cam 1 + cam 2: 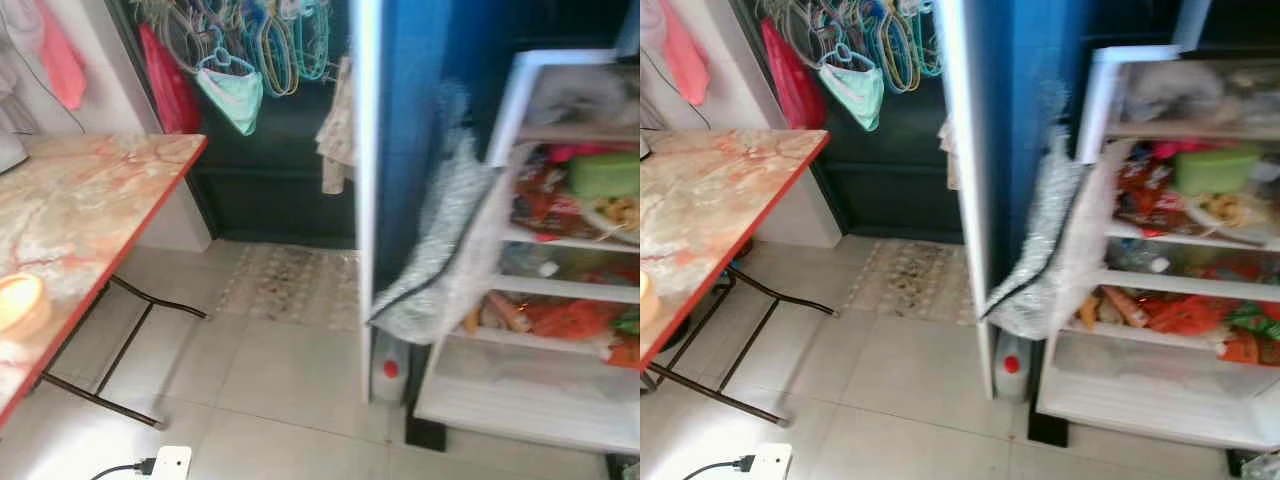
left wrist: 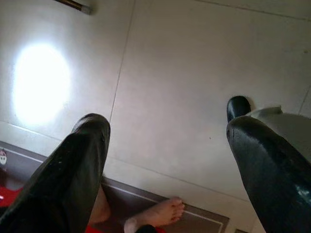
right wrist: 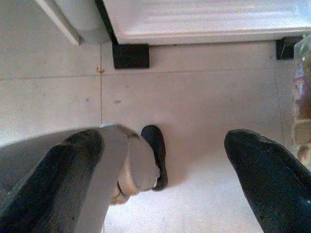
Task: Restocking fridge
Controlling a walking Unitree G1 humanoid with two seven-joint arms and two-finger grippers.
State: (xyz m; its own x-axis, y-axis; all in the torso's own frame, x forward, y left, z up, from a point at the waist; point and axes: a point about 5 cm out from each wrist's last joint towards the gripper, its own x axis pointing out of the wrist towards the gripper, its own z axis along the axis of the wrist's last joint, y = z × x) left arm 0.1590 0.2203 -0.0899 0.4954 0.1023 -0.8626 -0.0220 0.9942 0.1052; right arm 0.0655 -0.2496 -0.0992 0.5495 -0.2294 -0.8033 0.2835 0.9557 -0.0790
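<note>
Tiled floor (image 2: 194, 73) lies beneath both hanging arms, left claw (image 2: 167, 136) and right claw (image 3: 163, 150) spread, empty.

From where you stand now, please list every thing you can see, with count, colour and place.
fridge: one, white shelves, open door, on the right, already stocked
green tub: one, upper fridge shelf
silver bag: one, hanging at the fridge's left side
bottle: one, pale with red cap, on the floor left of the fridge
table: one, marbled pink top with red edge, on the left
bowl: one, orange, on the table's near part
hangers: many, green and blue, on the dark back wall
mat: one, patterned, floor near the back wall
power strip: one, white, floor in front
bare foot: one, a person's, on the floor
left gripper: black fingers apart, pointing at the floor
right gripper: black fingers apart, above the floor before the fridge
</note>
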